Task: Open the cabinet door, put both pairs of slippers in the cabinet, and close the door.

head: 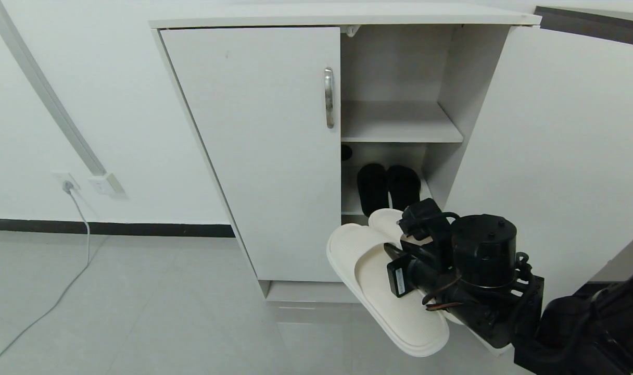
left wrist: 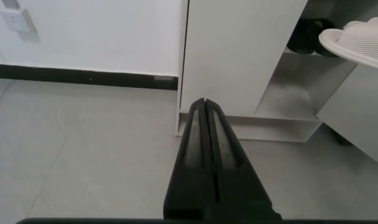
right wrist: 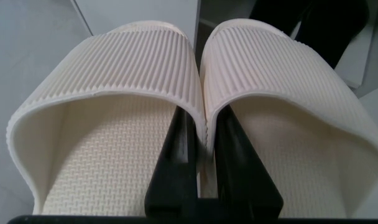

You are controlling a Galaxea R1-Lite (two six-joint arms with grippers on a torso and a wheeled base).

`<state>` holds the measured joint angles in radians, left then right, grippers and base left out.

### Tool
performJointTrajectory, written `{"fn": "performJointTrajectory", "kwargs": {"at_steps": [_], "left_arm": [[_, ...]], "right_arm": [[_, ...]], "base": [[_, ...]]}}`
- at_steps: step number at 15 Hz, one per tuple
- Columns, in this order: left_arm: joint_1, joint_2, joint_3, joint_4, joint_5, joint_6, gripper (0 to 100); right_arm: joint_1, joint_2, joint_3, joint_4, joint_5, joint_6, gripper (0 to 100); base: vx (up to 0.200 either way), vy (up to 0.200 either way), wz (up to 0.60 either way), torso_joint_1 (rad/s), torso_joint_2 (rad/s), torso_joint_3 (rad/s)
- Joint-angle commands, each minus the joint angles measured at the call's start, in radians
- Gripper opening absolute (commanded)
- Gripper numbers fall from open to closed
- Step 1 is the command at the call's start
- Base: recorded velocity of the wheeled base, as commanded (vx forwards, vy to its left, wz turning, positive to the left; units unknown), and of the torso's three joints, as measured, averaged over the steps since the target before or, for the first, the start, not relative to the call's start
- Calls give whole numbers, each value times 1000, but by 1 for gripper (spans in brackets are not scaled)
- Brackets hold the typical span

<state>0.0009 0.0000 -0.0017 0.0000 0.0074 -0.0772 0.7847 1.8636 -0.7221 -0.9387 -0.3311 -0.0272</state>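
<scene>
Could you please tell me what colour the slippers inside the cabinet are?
The slippers are black; head view.

We see our right arm (head: 496, 291) in the lower right of the head view. Our right gripper (right wrist: 201, 140) is closed on the white slippers (right wrist: 133, 68). Our left gripper (left wrist: 205, 106) has its fingers pressed together.

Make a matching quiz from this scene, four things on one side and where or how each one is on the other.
Things:
1. white slippers
2. black slippers
3. left door
4. right door

States:
A. swung open
B. lying inside the cabinet
C. closed
D. gripped by the right claw

Pairs: 1-D, 2-B, 3-C, 4-A
</scene>
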Motion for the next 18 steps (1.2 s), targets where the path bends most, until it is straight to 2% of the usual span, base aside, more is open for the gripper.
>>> {"fn": "performJointTrajectory", "kwargs": {"at_steps": [1,11,12,14,18], "left_arm": [[1,2,0,0,0,1,0],[1,2,0,0,0,1,0],[1,2,0,0,0,1,0],[1,0,0,0,0,1,0],[1,0,0,0,0,1,0]], "right_arm": [[-2,19,-7,-6,-2,0,0],[-7,55,-30,-54,-17,-10,0],[-2,75,-88,-45,-91,-13,0],[-1,132,-246,44,-324,33,0],[50,91,-422,351,-496,167,0]], "base": [[0,0,0,0,0,0],[0,0,-60,0,0,0],[0,0,0,0,0,0],[0,0,0,0,0,0],[0,0,0,0,0,0]]}}
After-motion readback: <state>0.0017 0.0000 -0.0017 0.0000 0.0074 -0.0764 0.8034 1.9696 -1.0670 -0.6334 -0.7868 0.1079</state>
